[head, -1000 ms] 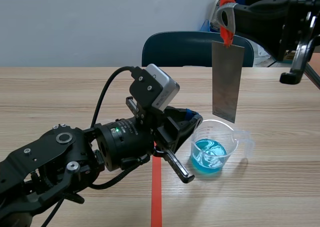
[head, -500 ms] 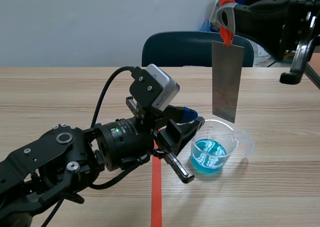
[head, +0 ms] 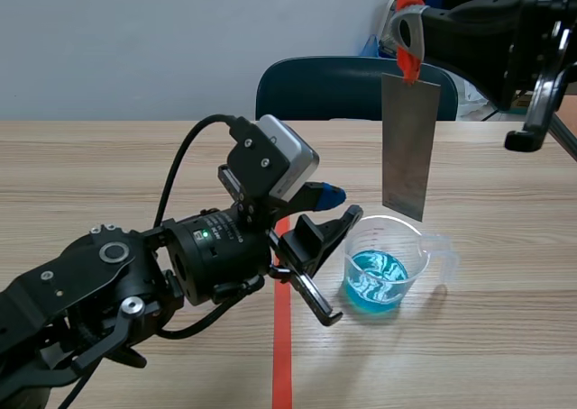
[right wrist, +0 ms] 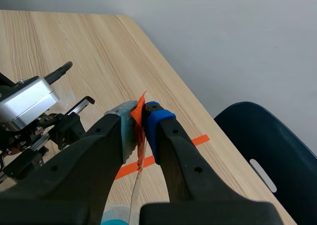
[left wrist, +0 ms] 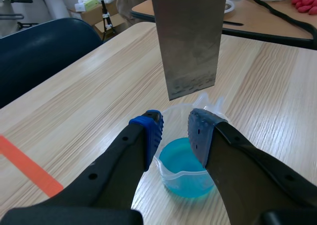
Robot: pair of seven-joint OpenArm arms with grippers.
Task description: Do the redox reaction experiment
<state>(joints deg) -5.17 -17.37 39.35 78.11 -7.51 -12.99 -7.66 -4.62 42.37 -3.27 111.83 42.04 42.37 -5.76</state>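
The left end effector (left wrist: 174, 123) sits just left of the cup (head: 413, 251), its fingers a narrow gap apart and gripping nothing. The cup looks like thin, light plastic that would tip or slosh easily. It is best steadied low on its wall, with gentle pressure. The strip (head: 410, 148) hangs upright above the cup, its lower edge just over the far rim and clear of the liquid (head: 374, 283). It appears stiff, thin and light, with smooth faces, so the orange tab (right wrist: 140, 111) at its top is the sound hold. The right end effector (head: 407, 44), high above the cup, is closed on that tab.

The strip is a dull grey metal rectangle. The cup is clear, has a spout, and stands on the counter (head: 505, 337) with a shallow pool of blue liquid in it.
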